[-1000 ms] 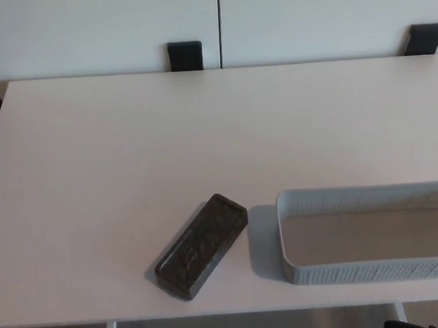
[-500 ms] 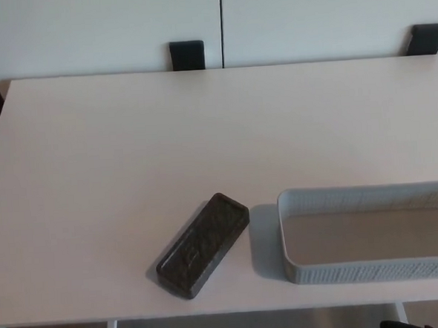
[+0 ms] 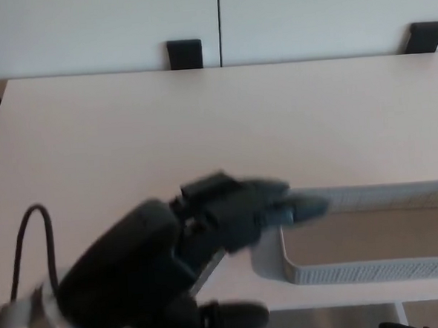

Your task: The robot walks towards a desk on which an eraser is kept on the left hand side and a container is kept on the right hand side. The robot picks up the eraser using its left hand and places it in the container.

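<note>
Our left hand [image 3: 237,211] reaches blurred over the desk [image 3: 128,132], covering the eraser's spot beside the grey container [image 3: 374,270]. We cannot tell how its fingers stand.

I count one desk [image 3: 91,142] filling my view. On it I see one container [image 3: 374,270], sitting at the near edge toward the right corner. One hand [image 3: 237,215] is in shot, the left one, blurred, over the near edge of the desk, and I can make out one black cable [image 3: 30,220] looping off its arm. Beyond the far edge I get two dark blocks [image 3: 185,54], one mid-edge, one by the far right corner.
</note>
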Available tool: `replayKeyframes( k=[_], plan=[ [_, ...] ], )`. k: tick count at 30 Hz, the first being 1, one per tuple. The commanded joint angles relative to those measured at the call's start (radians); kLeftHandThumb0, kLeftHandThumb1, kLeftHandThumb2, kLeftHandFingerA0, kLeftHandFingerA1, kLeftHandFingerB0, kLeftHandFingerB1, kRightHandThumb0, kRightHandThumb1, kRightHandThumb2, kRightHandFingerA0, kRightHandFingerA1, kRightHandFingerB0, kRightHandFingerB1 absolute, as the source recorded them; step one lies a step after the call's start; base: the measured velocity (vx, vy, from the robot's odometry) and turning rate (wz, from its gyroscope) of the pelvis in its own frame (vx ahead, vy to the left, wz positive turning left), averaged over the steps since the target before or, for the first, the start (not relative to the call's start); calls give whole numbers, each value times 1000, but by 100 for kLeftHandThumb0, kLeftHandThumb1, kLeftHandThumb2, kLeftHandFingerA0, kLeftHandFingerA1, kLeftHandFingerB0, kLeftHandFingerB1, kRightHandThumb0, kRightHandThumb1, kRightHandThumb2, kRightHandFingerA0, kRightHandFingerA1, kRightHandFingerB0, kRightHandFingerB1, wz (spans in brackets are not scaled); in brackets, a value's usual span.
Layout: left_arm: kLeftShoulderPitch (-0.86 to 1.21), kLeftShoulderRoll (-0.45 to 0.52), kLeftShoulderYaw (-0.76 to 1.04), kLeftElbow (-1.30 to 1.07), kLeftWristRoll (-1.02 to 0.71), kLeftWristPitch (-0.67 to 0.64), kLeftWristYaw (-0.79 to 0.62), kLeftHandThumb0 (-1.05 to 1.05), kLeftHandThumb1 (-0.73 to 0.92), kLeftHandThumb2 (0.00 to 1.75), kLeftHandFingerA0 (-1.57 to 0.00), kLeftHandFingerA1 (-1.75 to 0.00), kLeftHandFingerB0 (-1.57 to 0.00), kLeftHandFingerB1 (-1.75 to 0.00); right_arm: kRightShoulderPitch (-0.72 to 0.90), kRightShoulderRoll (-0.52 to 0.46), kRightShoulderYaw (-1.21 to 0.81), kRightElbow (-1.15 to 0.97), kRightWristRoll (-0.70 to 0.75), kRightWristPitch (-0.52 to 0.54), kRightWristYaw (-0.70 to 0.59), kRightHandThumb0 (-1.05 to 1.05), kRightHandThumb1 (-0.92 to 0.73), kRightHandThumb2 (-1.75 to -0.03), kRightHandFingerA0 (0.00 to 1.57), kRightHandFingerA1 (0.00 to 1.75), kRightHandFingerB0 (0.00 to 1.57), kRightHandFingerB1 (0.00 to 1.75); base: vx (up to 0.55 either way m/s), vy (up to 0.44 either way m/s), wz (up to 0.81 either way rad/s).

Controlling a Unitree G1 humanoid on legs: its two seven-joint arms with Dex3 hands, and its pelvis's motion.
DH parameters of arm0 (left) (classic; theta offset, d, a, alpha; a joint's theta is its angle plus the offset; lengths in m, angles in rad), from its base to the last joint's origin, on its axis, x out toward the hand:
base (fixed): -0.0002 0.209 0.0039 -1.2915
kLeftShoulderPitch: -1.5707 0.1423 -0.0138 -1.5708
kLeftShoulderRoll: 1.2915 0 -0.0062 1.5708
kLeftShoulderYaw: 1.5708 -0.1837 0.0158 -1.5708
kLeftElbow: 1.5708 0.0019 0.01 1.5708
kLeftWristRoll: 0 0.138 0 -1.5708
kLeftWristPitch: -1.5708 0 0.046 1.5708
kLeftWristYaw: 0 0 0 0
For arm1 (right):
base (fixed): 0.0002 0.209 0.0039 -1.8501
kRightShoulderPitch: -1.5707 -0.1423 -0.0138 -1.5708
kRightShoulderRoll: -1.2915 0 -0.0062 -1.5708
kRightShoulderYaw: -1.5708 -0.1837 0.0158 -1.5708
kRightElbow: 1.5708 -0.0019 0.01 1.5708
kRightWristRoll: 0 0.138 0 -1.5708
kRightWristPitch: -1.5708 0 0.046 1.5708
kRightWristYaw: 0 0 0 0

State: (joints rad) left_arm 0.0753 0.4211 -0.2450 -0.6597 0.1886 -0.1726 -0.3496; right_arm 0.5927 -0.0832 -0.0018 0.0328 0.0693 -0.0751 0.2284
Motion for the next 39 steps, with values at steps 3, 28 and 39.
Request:
replayKeyframes(
  k=[3, 28, 39],
  plan=[
    [-225, -102, -38, 379, 502, 277, 283, -23, 45, 55, -1, -25, -11, -26, 12, -18, 6, -11, -23, -11, -8, -38, -47, -69, 55, 52, 38, 47, 0, 0, 0],
    [-34, -356, -232, 501, 797, 592, 399, -48, 34, 67, 0, -6, -8, -19, 7, -21, 1, -8, -27, -14, -12, -31, -55, -57, 61, 45, 41, 39, 0, 0, 0],
    [18, -369, -251, 491, 872, 618, 424, -49, 34, 65, 0, 0, -3, -10, 23, -30, 6, -8, -48, -35, -12, -40, -47, -70, 55, 52, 37, 47, 0, 0, 0]
  ],
)
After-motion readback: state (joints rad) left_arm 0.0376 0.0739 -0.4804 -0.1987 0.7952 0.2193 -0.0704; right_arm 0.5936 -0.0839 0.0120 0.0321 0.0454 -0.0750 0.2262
